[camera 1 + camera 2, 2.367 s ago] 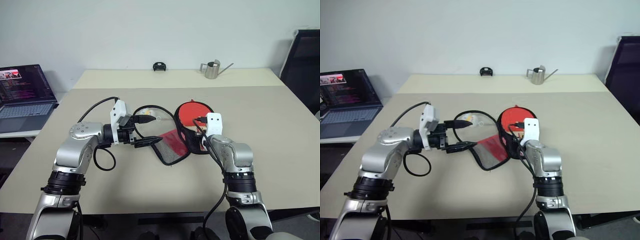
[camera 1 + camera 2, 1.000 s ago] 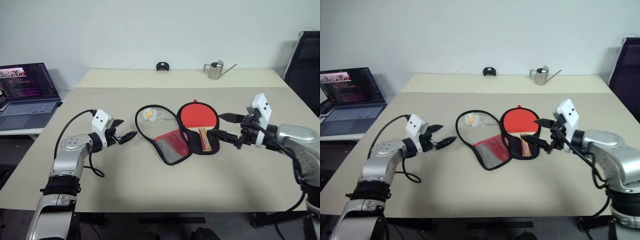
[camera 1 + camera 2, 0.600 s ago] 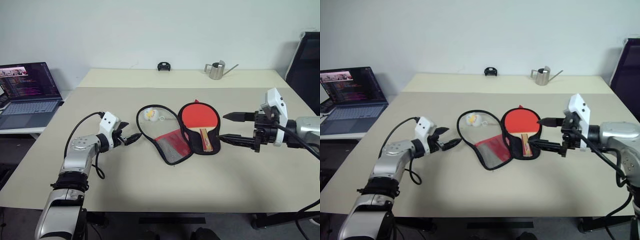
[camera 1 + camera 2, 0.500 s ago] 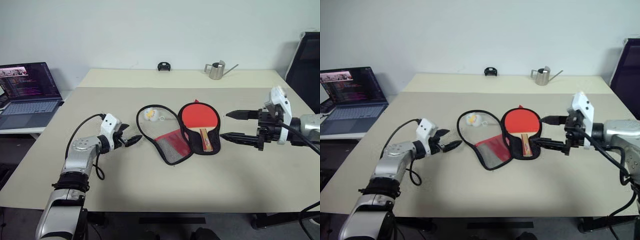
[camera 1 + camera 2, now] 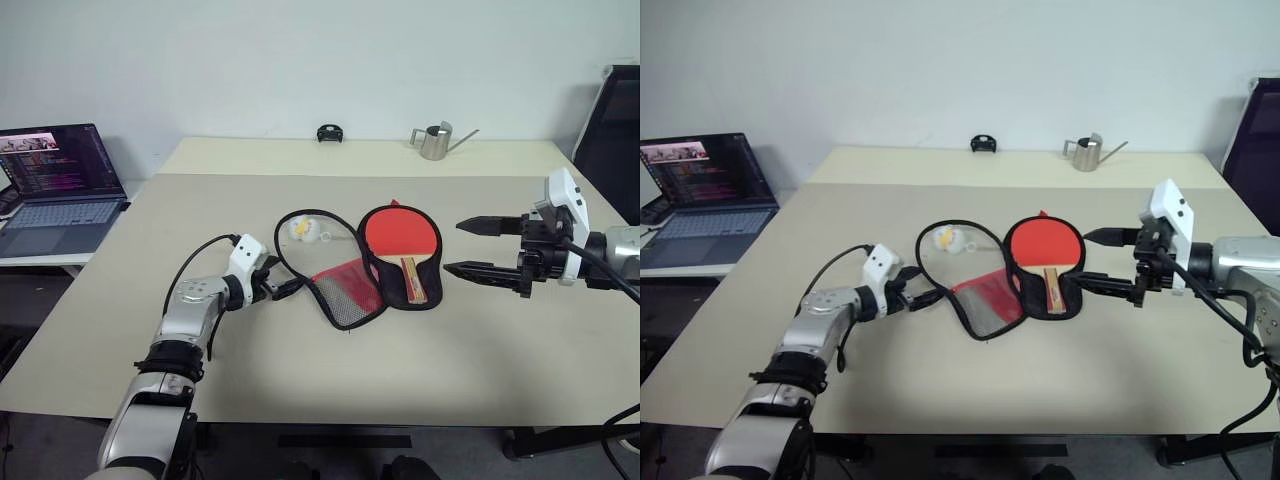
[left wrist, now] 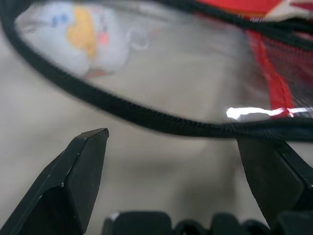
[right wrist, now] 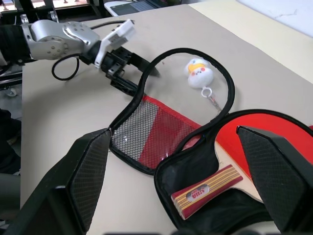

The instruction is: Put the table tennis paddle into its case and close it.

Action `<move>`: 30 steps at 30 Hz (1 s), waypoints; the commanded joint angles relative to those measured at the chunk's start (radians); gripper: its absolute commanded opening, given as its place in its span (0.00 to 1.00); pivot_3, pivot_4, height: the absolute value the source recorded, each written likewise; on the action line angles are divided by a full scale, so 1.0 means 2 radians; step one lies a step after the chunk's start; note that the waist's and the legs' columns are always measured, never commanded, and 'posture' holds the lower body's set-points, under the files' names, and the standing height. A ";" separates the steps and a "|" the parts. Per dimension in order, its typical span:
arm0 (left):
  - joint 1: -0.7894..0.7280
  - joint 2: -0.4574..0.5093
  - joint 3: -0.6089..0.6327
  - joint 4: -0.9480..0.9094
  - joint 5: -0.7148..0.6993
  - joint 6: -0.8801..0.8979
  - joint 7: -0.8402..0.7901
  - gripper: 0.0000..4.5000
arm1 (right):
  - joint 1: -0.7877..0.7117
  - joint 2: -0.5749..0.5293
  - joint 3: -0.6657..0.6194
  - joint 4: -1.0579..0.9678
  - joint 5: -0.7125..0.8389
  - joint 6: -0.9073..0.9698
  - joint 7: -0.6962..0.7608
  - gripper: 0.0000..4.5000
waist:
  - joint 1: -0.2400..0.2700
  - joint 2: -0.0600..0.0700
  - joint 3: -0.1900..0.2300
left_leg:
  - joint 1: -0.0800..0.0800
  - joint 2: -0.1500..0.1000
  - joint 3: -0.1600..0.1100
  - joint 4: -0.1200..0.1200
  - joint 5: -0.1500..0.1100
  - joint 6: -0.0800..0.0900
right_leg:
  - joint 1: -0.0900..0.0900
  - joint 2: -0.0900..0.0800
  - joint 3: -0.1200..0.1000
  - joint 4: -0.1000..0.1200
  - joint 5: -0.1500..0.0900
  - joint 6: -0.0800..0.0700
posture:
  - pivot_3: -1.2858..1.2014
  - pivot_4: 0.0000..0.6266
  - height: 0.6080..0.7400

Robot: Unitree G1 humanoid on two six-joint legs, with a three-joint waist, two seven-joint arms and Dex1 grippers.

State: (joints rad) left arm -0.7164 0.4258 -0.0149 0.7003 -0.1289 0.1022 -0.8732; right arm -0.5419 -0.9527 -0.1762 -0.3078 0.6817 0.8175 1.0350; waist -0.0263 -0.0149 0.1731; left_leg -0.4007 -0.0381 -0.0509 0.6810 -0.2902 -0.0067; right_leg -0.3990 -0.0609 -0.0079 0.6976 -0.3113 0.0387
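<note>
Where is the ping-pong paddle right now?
The paddle lies mid-table in the black half of the opened case, handle toward the robot. The open right gripper hovers just beside it on the right.

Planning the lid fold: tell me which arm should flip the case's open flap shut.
Left. Its open claw sits right at the black zipper rim of the clear flap of the red-and-black fabric case. The right claw hangs open beside the red paddle, away from the flap.
</note>
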 commanded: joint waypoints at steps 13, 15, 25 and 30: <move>-0.135 -0.100 -0.023 0.025 -0.001 -0.047 -0.040 1.00 | 0.034 -0.025 -0.067 -0.031 0.025 0.011 -0.024 1.00 | 0.001 -0.002 0.001 | 0.000 0.000 0.000 0.000 0.001 -0.001 | 0.001 0.000 -0.001 0.000 0.000 0.000 | 0.52 0.24 1.00; -0.158 -0.111 -0.027 0.062 0.009 -0.065 -0.038 1.00 | 0.044 -0.024 -0.077 -0.040 0.030 0.018 -0.032 1.00 | 0.001 -0.002 0.001 | 0.000 0.000 0.000 0.000 0.001 -0.001 | 0.001 0.000 -0.001 0.000 0.000 0.000 | 0.52 0.24 1.00; -0.245 -0.168 -0.026 0.247 0.054 -0.143 0.040 1.00 | 0.093 -0.015 -0.127 -0.080 0.058 0.045 -0.086 1.00 | 0.003 -0.004 0.002 | 0.001 0.000 0.000 0.000 0.000 0.000 | 0.002 0.000 -0.001 0.000 0.000 0.000 | 0.52 0.24 1.00; -0.253 -0.167 -0.014 0.261 0.054 -0.161 0.052 1.00 | 0.098 -0.002 -0.122 -0.080 0.060 0.051 -0.121 1.00 | 0.003 -0.004 0.002 | 0.001 0.000 0.000 0.000 0.000 0.000 | 0.002 0.000 -0.001 0.000 0.000 0.000 | 0.52 0.24 1.00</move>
State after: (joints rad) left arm -1.1816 0.0848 -0.0689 1.2310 -0.0167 -0.1862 -0.7738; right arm -0.3390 -0.9624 -0.3929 -0.4430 0.7805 0.9189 0.8213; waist -0.0210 -0.0229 0.1777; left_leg -0.3992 -0.0388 -0.0510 0.6813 -0.2890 -0.0070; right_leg -0.3958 -0.0610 -0.0100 0.6972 -0.3113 0.0389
